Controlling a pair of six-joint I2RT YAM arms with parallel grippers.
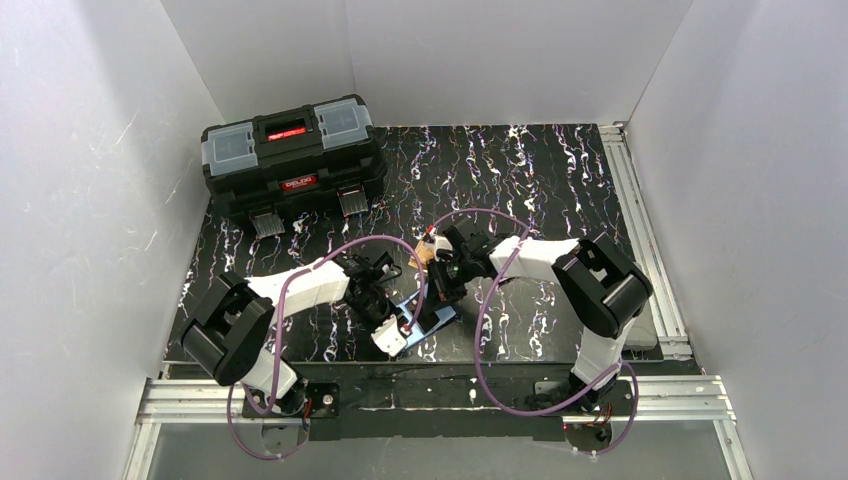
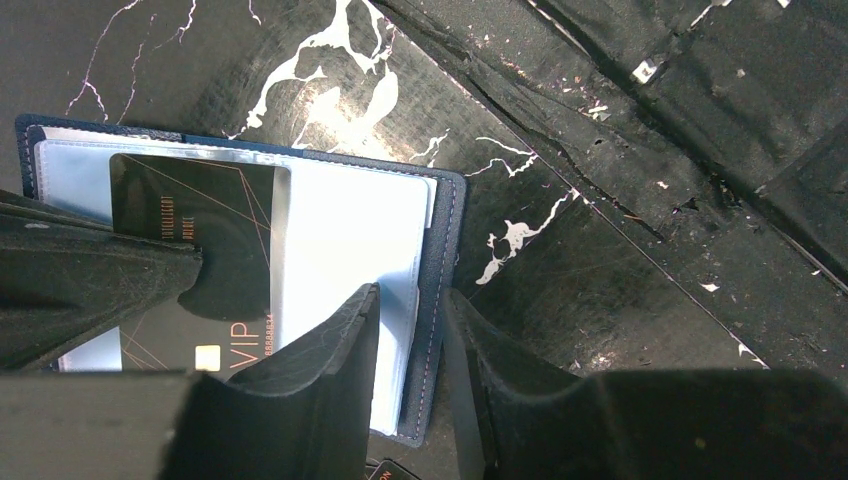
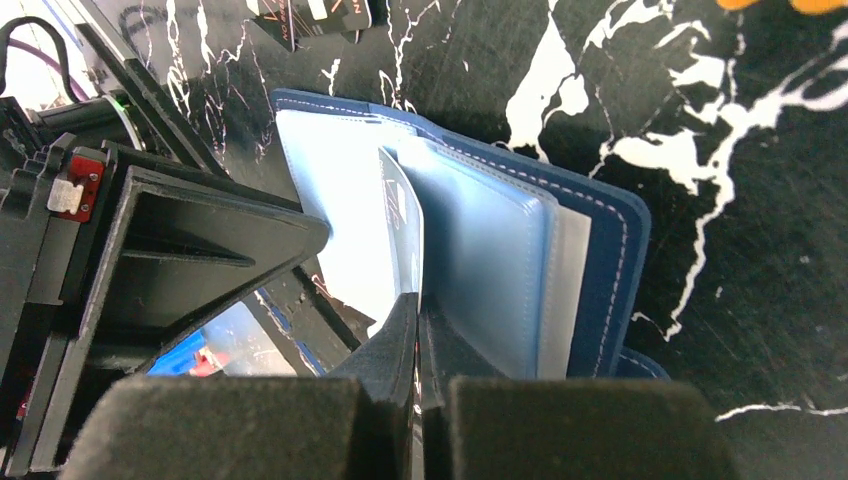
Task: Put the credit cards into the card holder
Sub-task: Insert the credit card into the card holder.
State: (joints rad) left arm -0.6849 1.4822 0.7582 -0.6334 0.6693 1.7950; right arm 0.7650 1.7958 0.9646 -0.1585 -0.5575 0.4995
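Inspection of the insertion step. The card holder [image 3: 600,250] lies open on the marbled black table [image 3: 750,220] between the two arms, light blue lining and clear pocket leaves [image 3: 490,270] facing up. The left gripper [image 2: 410,296] is narrowed onto the holder's stitched outer edge, one finger on the pocket side and the other on the outside of the cover, and so steadies it. The right gripper [image 3: 418,302] is fully closed, pinching a dark card [image 3: 402,215] that stands on edge among the pocket leaves. Whether its leading edge sits inside a pocket mouth or merely between two leaves cannot be told. This card is marked VIP [image 2: 190,250] and is still being inserted. Another dark card [image 3: 310,14] lies loose on the table beyond the holder, and an orange sliver [image 3: 800,4] at the frame's edge is probably further cards. Recommendation: keep the left grip firm so the holder does not slide, hold the card parallel to the leaves, and push along the pocket's length rather than down into the spine. Release only once most of the card is sheathed. The main risk is a thin leaf buckling or the card skating over the pocket mouth.
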